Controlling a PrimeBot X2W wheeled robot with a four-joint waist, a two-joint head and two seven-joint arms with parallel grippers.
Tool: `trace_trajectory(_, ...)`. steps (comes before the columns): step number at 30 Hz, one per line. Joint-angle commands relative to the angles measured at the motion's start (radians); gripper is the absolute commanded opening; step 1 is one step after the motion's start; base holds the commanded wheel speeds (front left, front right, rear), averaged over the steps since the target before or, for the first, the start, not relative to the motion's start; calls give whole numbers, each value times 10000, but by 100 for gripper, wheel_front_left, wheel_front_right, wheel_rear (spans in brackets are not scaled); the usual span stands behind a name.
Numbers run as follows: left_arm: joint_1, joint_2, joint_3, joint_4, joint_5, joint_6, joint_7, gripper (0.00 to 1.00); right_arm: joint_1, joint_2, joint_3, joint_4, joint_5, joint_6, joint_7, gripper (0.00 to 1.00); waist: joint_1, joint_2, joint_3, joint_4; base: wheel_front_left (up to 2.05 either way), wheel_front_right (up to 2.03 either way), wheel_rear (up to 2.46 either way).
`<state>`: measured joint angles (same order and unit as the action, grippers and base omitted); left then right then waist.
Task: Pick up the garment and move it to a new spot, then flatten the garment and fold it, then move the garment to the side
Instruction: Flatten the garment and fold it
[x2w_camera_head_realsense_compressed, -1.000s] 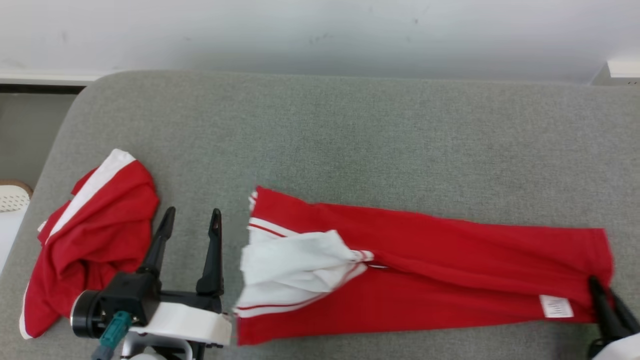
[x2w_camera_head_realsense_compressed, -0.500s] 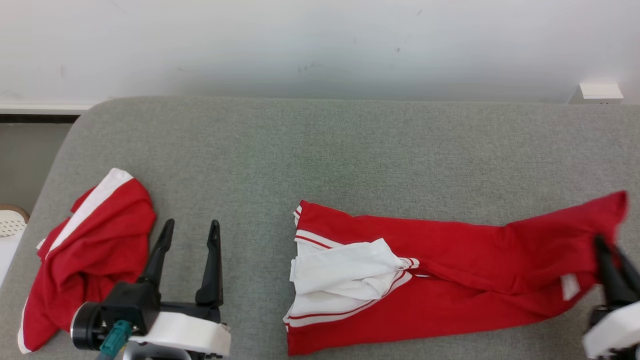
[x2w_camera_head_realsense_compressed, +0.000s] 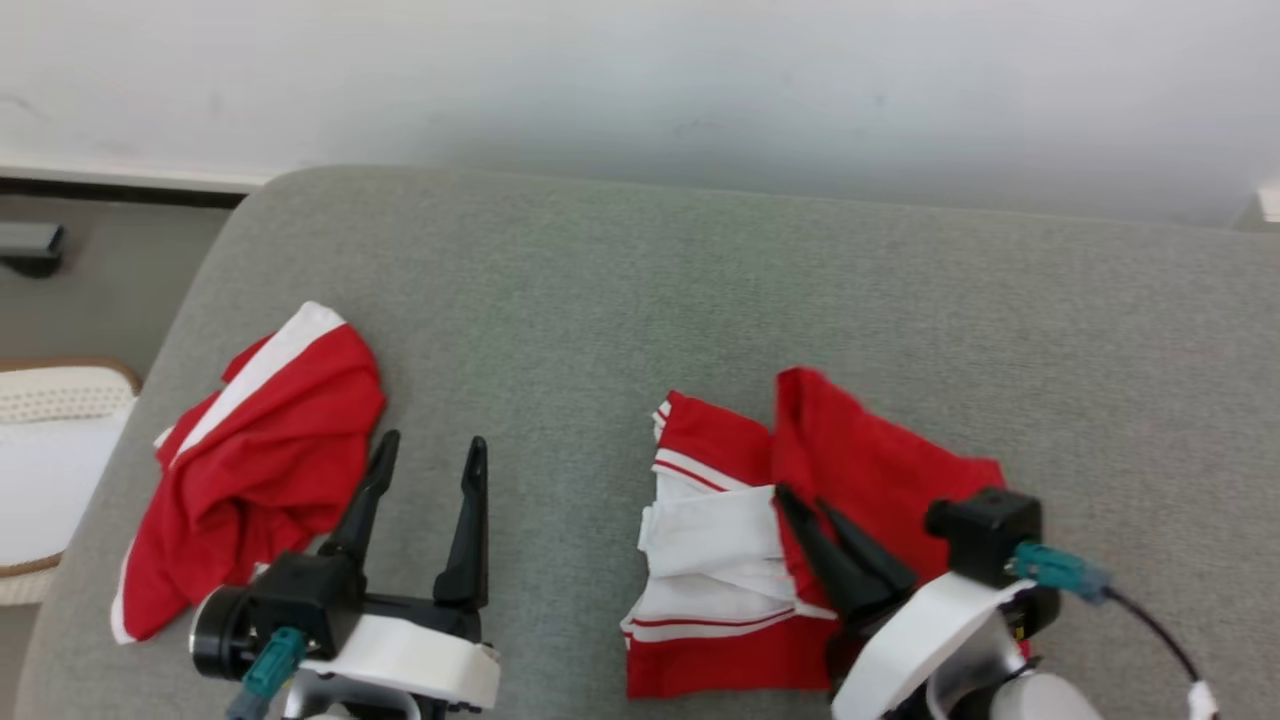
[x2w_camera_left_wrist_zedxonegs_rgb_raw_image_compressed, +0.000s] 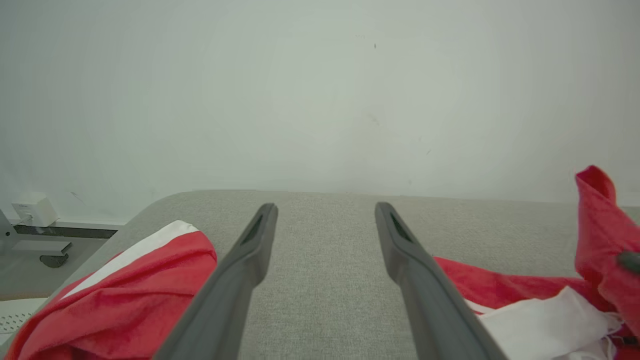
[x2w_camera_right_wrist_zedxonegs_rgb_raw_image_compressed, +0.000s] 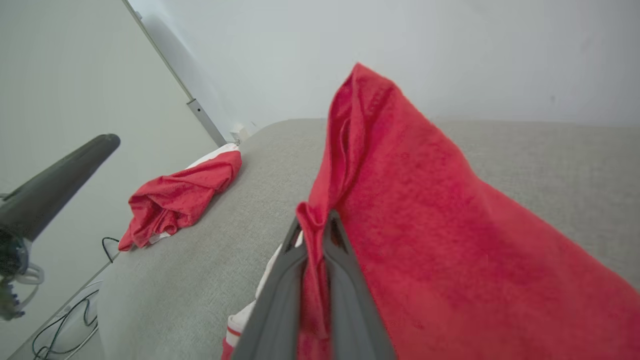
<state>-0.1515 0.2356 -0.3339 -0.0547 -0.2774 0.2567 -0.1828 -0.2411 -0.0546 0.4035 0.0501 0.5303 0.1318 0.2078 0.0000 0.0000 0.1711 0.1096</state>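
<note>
The garment (x2w_camera_head_realsense_compressed: 880, 470) is a red shirt with white, red-striped sleeves, lying on the grey cushion (x2w_camera_head_realsense_compressed: 700, 280). Its hem end is being doubled back leftward over the sleeve part. My right gripper (x2w_camera_head_realsense_compressed: 805, 500) is shut on that hem end; in the right wrist view the red cloth (x2w_camera_right_wrist_zedxonegs_rgb_raw_image_compressed: 425, 225) is pinched between the right gripper's (x2w_camera_right_wrist_zedxonegs_rgb_raw_image_compressed: 315, 222) two fingers and drapes to the right. My left gripper (x2w_camera_head_realsense_compressed: 432, 445) stands open over bare cushion to the left of the garment, holding nothing. The left wrist view shows the same open gripper (x2w_camera_left_wrist_zedxonegs_rgb_raw_image_compressed: 326, 207) with the lifted red cloth (x2w_camera_left_wrist_zedxonegs_rgb_raw_image_compressed: 590, 225) at the right.
A second crumpled red and white garment (x2w_camera_head_realsense_compressed: 260, 470) lies near the cushion's left edge, close to my left gripper. A white basket (x2w_camera_head_realsense_compressed: 50, 450) sits on the floor beyond that edge. A pale wall runs behind the cushion.
My right gripper has carried the shirt's hem end from the far right leftward over the garment, doubling it over. The head camera has shifted. My left gripper stays open.
</note>
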Motion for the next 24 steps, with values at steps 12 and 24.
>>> trace_trajectory(12, -499, -219, -129, 495, -192, -61, -338, 100, -1236, 26, 2387, 2682, 1308, -22, -1654, 18, 0, 0, 579, 580, 0, 0, 0)
trace_trajectory(24, -447, -96, -2, 645, -247, 19, -518, 100, -2295, -306, 1929, 2784, 607, -23, -4091, 100, 0, 0, 515, 36, 0, 0, 0)
